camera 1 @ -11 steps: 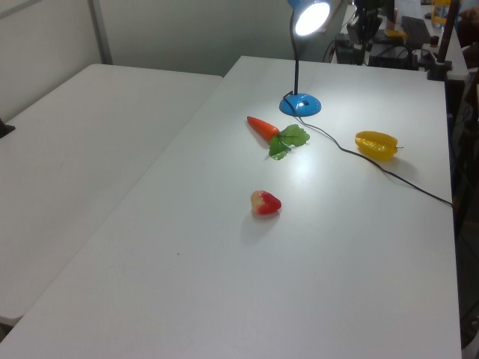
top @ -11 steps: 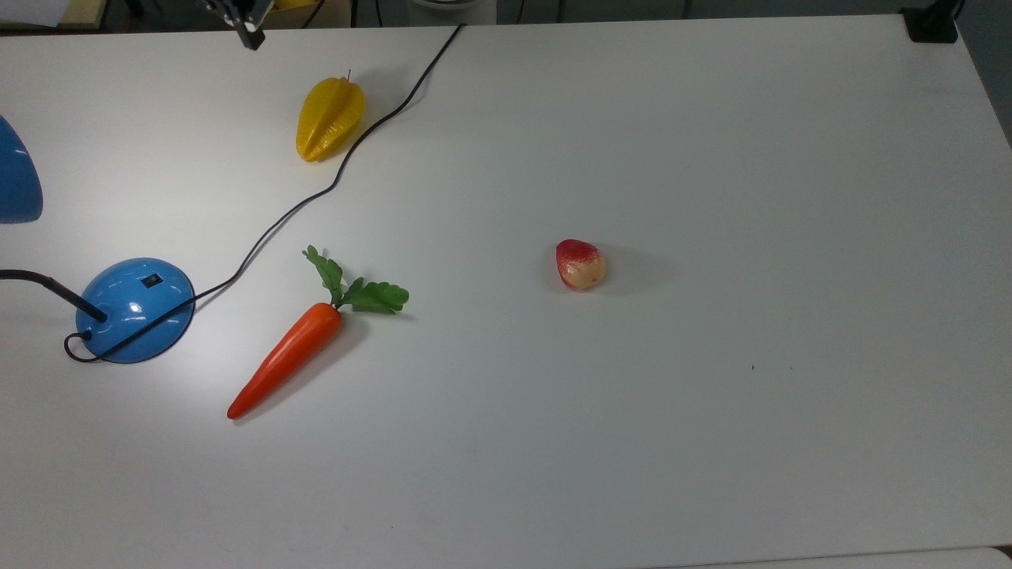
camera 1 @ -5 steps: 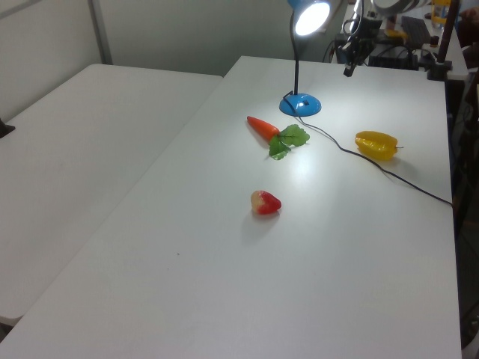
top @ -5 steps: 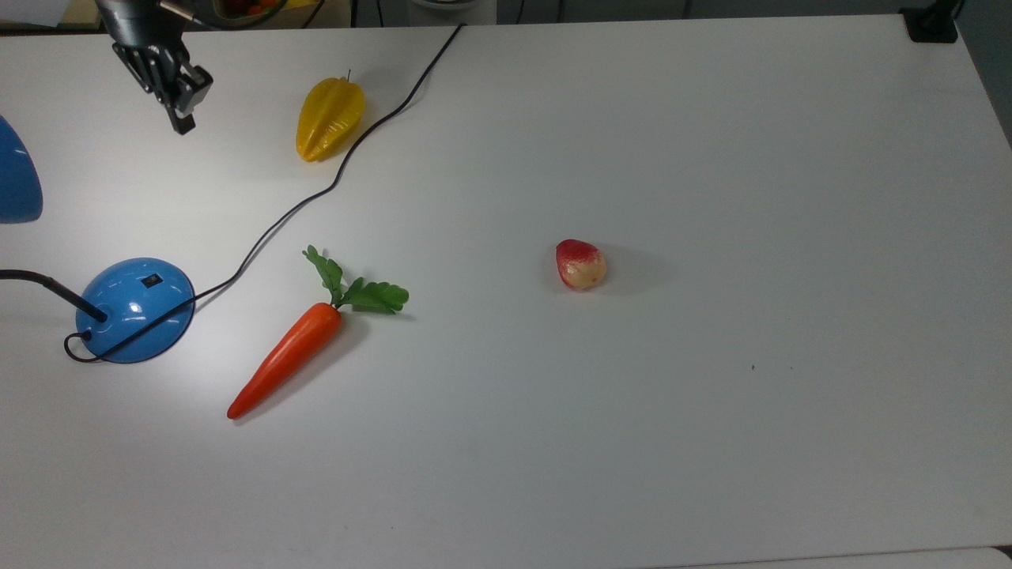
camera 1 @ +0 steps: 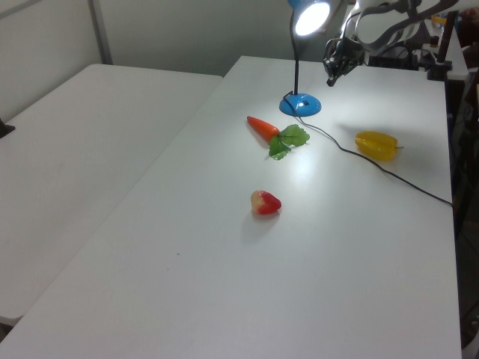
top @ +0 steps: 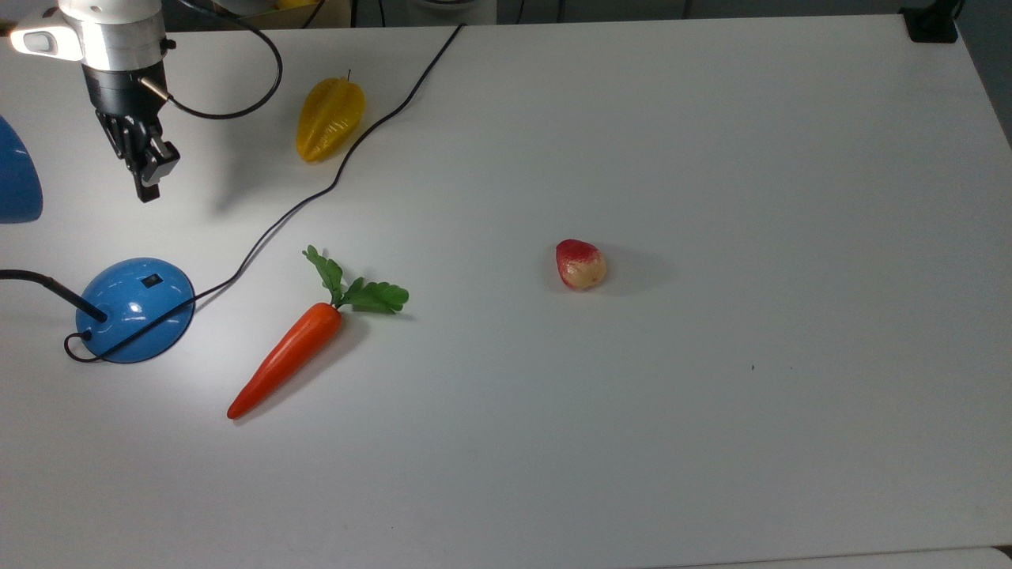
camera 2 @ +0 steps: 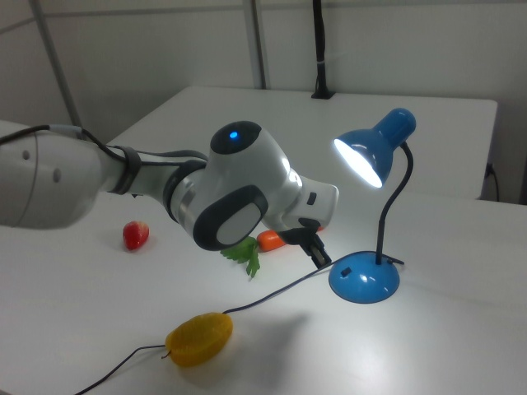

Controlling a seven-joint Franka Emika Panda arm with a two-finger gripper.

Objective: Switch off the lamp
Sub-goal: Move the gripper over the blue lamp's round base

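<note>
Top view: the pincer point(top: 147, 190), tips pressed together, hung beside the lamp point(top: 134, 310)'s blue base, the black switch point(top: 152, 280) lying straight below it toward the top view's bottom edge.

Left view: lamp lit, pincer just right of the shade.

Right view: pincer beside the base. One lamp, one carrot point(top: 286, 357), one starfruit point(top: 330, 118), one strawberry point(top: 580, 265) on the table point(top: 711, 158).

The top view's left edge is cutting off the lamp point(top: 134, 310), leaving a sliver of its blue shade point(top: 17, 183) and a stub of its gooseneck point(top: 47, 286). In the right view, the arm point(camera 2: 239, 197) is hiding most of the carrot point(camera 2: 268, 240).
</note>
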